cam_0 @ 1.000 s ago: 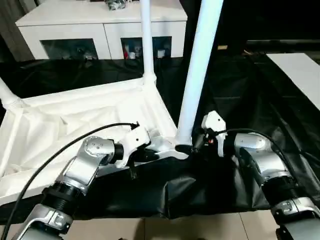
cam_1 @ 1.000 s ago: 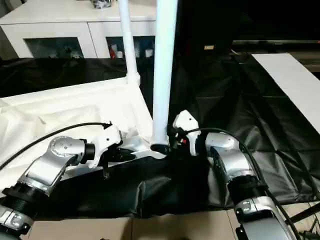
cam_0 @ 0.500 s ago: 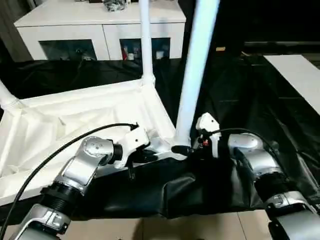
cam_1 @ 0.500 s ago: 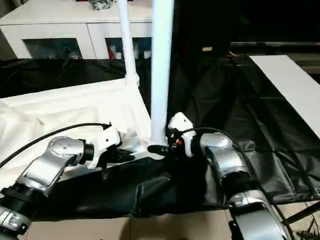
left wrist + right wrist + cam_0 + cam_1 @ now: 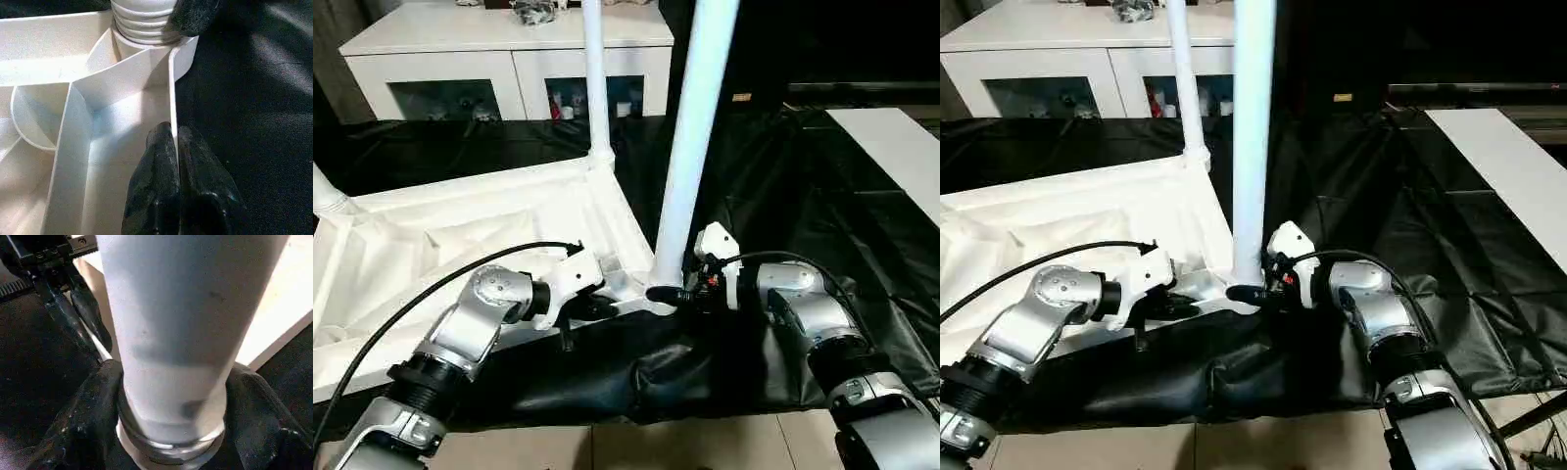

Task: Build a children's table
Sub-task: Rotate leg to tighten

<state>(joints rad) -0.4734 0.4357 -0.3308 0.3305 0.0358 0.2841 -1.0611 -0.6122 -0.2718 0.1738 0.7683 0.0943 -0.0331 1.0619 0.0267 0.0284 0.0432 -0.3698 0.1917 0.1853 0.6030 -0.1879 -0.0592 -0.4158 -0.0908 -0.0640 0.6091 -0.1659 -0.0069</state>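
Observation:
The children's table top lies upside down on black cloth, ribs up. Three white legs stand in its corner sockets: a far one, one at the left edge, and a thick near one. My left gripper is shut on the top's thin front rim, just left of the near corner socket. My right gripper reaches in from the right at that socket. Its black fingers press both sides of the near leg's base, just above the threaded collar.
A white cabinet with glass doors stands behind the cloth. At the right a white board lies on the black cloth. The cloth bunches in folds by the front edge, with floor tiles below. A black cable loops over my left forearm.
My right gripper has closed in around the near leg's base, and its arm has shifted slightly left. The left gripper keeps its pinch on the rim.

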